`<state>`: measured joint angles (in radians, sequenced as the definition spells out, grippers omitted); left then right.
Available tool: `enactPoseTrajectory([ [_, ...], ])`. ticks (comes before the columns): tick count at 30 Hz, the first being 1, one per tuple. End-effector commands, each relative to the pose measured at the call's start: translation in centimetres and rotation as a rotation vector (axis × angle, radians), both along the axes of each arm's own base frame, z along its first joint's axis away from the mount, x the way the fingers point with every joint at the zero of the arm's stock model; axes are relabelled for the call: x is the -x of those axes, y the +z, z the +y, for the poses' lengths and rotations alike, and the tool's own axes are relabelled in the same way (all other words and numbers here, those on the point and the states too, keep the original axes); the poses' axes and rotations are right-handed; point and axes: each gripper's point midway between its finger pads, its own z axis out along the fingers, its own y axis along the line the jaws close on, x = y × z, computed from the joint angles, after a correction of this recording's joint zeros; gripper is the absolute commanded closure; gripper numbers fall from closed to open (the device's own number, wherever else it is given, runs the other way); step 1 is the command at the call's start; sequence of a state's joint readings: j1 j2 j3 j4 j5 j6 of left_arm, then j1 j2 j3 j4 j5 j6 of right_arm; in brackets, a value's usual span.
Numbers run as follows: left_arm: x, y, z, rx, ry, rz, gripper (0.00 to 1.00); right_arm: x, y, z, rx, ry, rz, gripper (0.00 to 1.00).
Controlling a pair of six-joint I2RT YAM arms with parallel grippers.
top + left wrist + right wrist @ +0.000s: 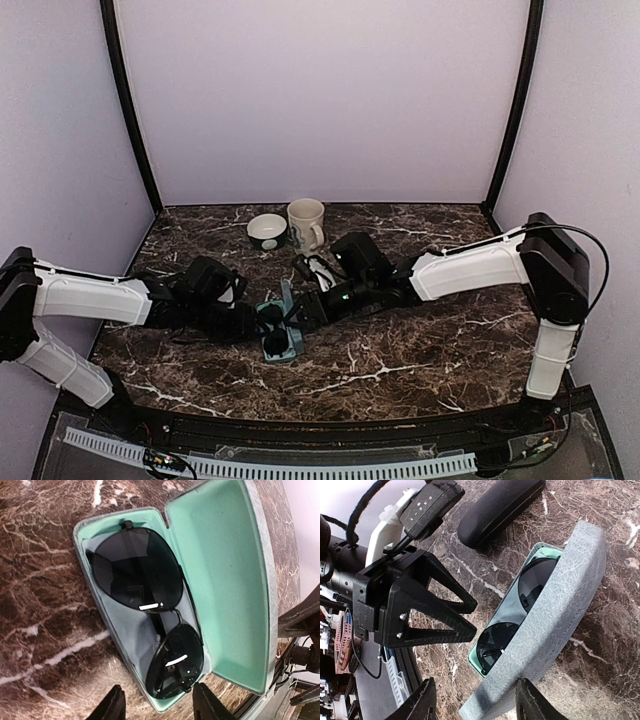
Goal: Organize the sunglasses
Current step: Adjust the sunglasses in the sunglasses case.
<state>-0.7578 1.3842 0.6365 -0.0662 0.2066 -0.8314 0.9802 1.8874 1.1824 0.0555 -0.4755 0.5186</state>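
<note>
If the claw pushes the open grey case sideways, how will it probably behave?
The grey case looks like a rigid shell, so it would probably slide in one piece on the polished marble table. Its raised lid may swing or tip it. The sunglasses lie loose inside and could shift.

1. An open grey-blue case (281,342) lies on the marbled worktop (420,350).
2. The left end effector (255,318) and right end effector (305,310) closely flank the case.
3. Behind the case stand a mug (306,224) and a bowl (267,231).
</note>
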Motion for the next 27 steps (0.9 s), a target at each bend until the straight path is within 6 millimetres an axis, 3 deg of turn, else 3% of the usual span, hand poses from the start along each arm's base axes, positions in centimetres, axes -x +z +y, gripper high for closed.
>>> enactPoseTrajectory([
  [1, -1.0, 0.3, 0.3, 0.017, -0.013, -0.029, 0.56, -0.9, 0.6, 0.9, -0.017, -0.032, -0.014, 0.47],
  [12, -2.8, -0.9, 1.3, 0.029, -0.007, -0.015, 0.75, -1.4, 0.2, 1.2, -0.004, -0.053, -0.007, 0.58],
  [27, -2.6, -1.8, 0.8, 0.05, -0.036, 0.02, 0.85, -1.6, 0.0, 1.6, 0.007, -0.051, -0.006, 0.61],
])
